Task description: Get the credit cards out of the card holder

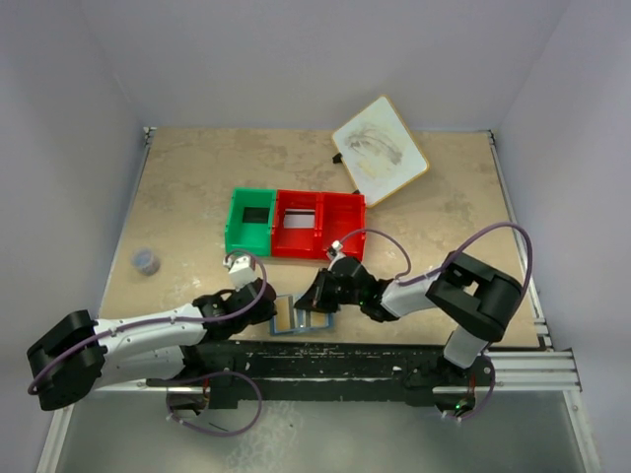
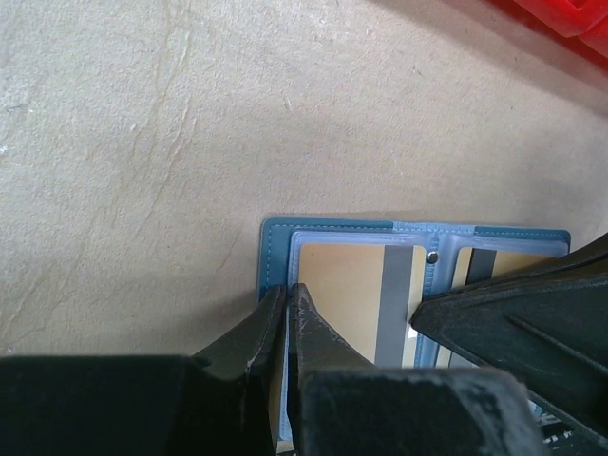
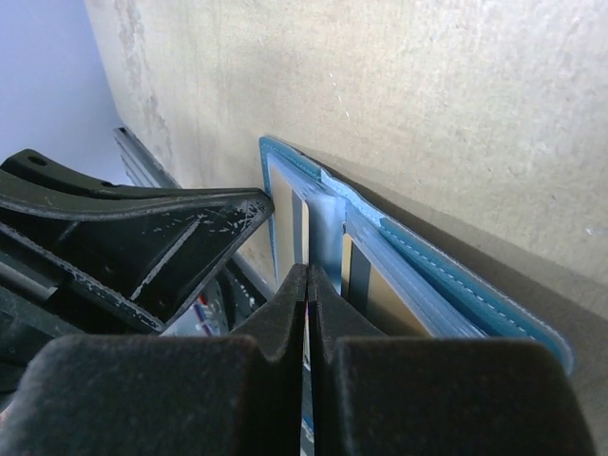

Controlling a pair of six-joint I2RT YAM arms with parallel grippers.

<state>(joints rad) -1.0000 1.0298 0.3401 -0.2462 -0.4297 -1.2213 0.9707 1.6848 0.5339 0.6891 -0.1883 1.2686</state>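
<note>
currently: both end effectors clenched on the open card holder

the card holder [image 1: 301,317] lies open and flat on the table [image 1: 177,197], close to the near edge, between the two arms and in front of the red bins [image 1: 317,225]. its dark blue rim frames pale, clear sleeves.

left end effector [image 1: 266,304]: in the left wrist view its fingers [image 2: 313,332] are pressed together at the card holder's left edge, with the edge of the pale sleeve pinched between them. clenched on the card holder.

right end effector [image 1: 317,298]: in the right wrist view its fingers [image 3: 285,304] are closed at the middle fold, with a thin pale layer caught between them. clenched on the card holder; which layer exactly cannot be told.

the two end effectors sit just beside each other over the card holder; each shows as a dark shape in the other's wrist view.

credit cards: a tan card with a grey stripe [image 2: 347,290] sits inside the left sleeve. a second tan card [image 2: 518,261] with a grey stripe shows in the right panel, partly hidden by the right end effector. both are in the holder, none out on the table.

elsewhere: a green bin [image 1: 249,221] touches the left side of the red bins. a white board [image 1: 380,150] lies tilted at the far side. a small blue-grey object [image 1: 146,260] sits near the left edge, well apart.
</note>
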